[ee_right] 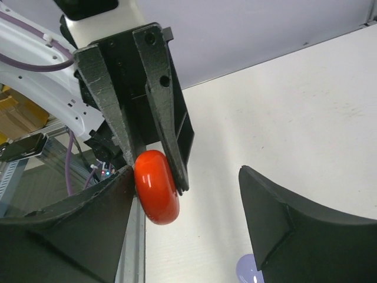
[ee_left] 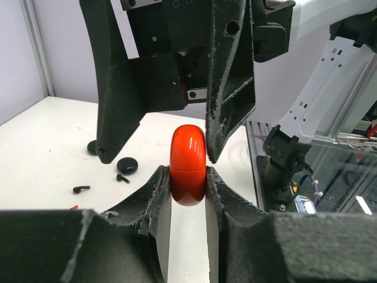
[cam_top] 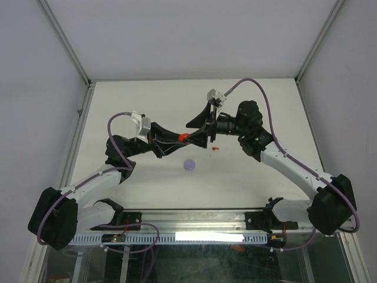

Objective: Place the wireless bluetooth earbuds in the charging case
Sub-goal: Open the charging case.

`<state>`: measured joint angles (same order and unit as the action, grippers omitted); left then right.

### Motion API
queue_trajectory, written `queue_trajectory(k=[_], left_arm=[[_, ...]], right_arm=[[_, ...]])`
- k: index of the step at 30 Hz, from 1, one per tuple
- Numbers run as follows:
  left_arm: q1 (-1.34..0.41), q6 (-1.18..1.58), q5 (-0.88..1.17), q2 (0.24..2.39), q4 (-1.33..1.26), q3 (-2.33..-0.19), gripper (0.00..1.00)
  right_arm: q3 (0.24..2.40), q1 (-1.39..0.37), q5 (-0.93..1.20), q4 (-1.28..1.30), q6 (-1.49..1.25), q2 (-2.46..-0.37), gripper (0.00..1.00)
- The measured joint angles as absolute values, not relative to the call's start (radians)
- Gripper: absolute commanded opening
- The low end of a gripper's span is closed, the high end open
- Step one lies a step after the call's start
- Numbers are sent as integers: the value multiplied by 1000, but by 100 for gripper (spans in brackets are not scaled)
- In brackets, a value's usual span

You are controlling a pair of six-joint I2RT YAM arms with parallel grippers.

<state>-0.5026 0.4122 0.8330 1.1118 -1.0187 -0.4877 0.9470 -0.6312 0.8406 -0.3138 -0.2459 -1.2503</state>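
My left gripper (ee_left: pixel 187 171) is shut on a glossy red charging case (ee_left: pixel 188 147), closed, held on edge above the table. In the top view the case (cam_top: pixel 184 137) sits between both grippers at mid-table. My right gripper (ee_right: pixel 184 171) is open and straddles the case (ee_right: pixel 156 186); one of its fingers (ee_right: pixel 70 236) touches the case, the other (ee_right: pixel 294 230) stands well apart. Two black earbuds (ee_left: pixel 122 178) (ee_left: pixel 81 189) lie on the table beyond. A small red earbud (cam_top: pixel 215 148) lies under the right gripper (cam_top: pixel 191 134).
A lilac round case (cam_top: pixel 189 165) lies on the table just below the grippers and shows in the right wrist view (ee_right: pixel 247 270). Two black round cases (ee_left: pixel 127 165) (ee_left: pixel 92 146) lie near the black earbuds. The table's metal rail (cam_top: pixel 194 221) runs along the near edge.
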Motion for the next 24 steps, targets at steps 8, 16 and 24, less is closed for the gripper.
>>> queue_trajectory(k=[8,16,24], left_arm=[[-503,363,843,1102,-969,-488,0],[-504,334,849,1082,-947,-487,0],[-518,321,889,1071,-943,-475,0]], right_arm=[[967,-633,797,-239,-199,-1250,74],[989,-633,789,-210,-178,-1243,73],[1000,-616,760,-199,-174,-1243,74]])
